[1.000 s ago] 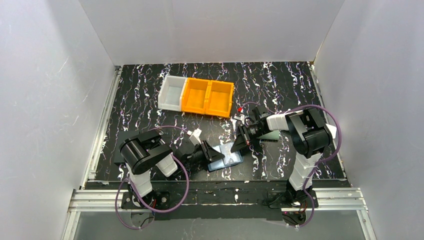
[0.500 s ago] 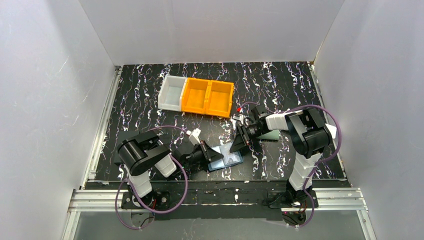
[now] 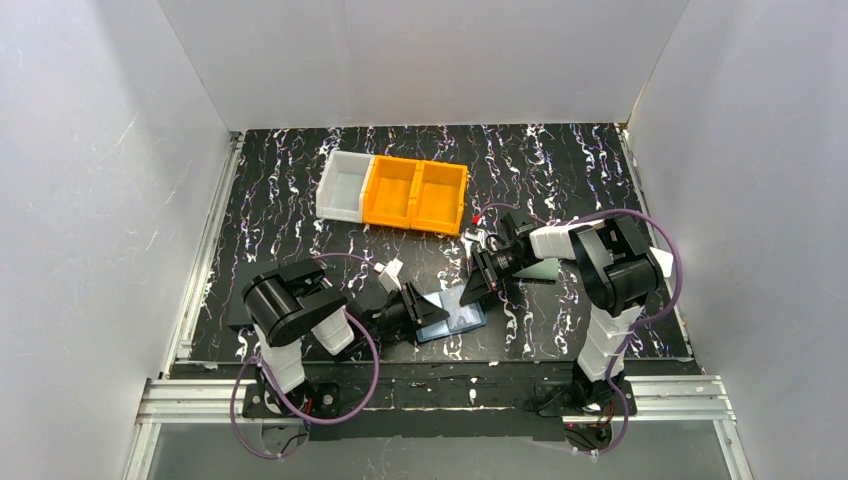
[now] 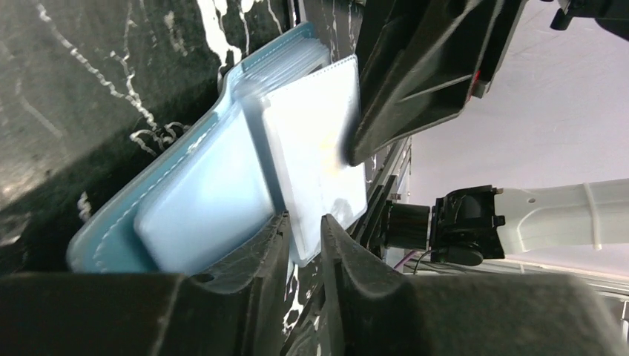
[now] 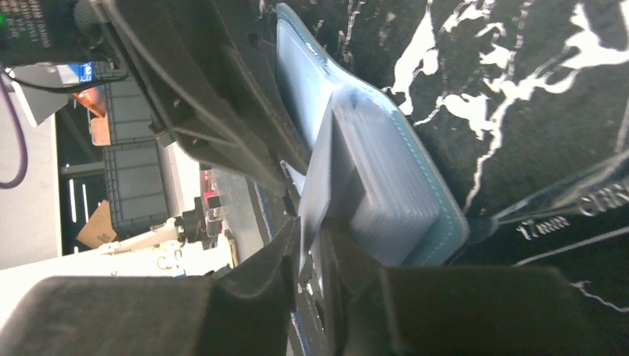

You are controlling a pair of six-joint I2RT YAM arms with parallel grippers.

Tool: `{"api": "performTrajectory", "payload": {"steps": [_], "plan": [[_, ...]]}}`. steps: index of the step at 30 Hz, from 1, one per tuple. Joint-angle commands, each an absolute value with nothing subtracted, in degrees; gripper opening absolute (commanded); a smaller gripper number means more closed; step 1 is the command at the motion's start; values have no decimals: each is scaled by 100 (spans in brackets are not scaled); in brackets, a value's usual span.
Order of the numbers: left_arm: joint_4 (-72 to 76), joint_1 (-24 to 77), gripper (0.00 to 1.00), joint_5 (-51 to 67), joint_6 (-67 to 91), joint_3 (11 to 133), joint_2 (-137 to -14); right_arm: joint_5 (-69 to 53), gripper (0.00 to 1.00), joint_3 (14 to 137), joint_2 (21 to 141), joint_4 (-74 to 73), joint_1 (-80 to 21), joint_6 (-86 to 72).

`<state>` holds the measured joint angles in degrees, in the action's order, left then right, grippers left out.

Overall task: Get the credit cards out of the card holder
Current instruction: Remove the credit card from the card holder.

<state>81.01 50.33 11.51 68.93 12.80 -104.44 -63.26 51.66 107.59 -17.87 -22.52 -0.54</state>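
The blue card holder [image 3: 458, 320] lies open on the black table near the front, between both arms. In the left wrist view it [image 4: 185, 193] shows a light blue inside and a stack of clear pockets. A pale credit card [image 4: 319, 156] in a pocket leaf stands up from the fold. My left gripper [image 3: 428, 306] [image 4: 304, 237] is shut on that leaf's lower corner. My right gripper [image 3: 476, 289] [image 5: 310, 245] is shut on the thin pale card edge [image 5: 315, 178] from the opposite side. The holder's pocket stack [image 5: 400, 200] lies just right of its jaws.
A white bin [image 3: 343, 186] and two orange bins [image 3: 415, 195] stand at the back middle. A grey-green wallet [image 3: 545, 268] lies under the right arm. A dark item with white print [image 5: 571, 215] lies right of the holder. White walls enclose the table.
The left arm's elbow has shifted slightly to the right. Both grippers stay at the holder and keep their holds.
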Motion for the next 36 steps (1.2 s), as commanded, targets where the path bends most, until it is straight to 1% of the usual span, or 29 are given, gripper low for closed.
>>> {"api": "performTrajectory", "payload": {"steps": [1, 3, 4, 5, 8, 13, 19, 24, 27, 30, 34, 36], "plan": [[8218, 5003, 28, 1294, 6925, 1528, -10599, -5433, 18, 5199, 10969, -1836, -2241, 289], [8197, 5002, 38, 1202, 6994, 1514, -10652, -5553, 3, 5207, 10972, -1846, -2240, 286], [8188, 5001, 42, 1147, 7031, 1487, -10667, -5696, 1, 5211, 10972, -1827, -2236, 275], [8176, 5005, 48, 1098, 7064, 1453, -10684, -5914, 1, 5200, 10965, -1777, -2228, 226], [8182, 5002, 51, 991, 7107, 1329, -10656, -6601, 1, 5055, 10887, -1305, -2175, -198], [8183, 5001, 51, 1046, 7080, 1398, -10531, -7187, 1, 4898, 10740, -782, -2134, -675], [8174, 5001, 52, 1078, 7106, 1548, -10450, -7619, 1, 4917, 10639, -726, -2110, -731], [8183, 5001, 53, 1013, 7119, 1431, -10243, -7598, 1, 4909, 10649, -737, -2096, -746], [8183, 5001, 53, 1061, 7146, 1507, -10095, -7261, 1, 4876, 10670, -740, -2096, -755], [8183, 5001, 51, 1096, 7203, 1633, -10031, -6933, 1, 4868, 10694, -774, -2101, -759], [8183, 5006, 44, 1107, 7292, 1760, -10083, -6665, 1, 4915, 10718, -1010, -2126, -532], [8183, 5001, 36, 1107, 7300, 1790, -10146, -6583, 1, 4955, 10743, -1140, -2168, -403]]}}
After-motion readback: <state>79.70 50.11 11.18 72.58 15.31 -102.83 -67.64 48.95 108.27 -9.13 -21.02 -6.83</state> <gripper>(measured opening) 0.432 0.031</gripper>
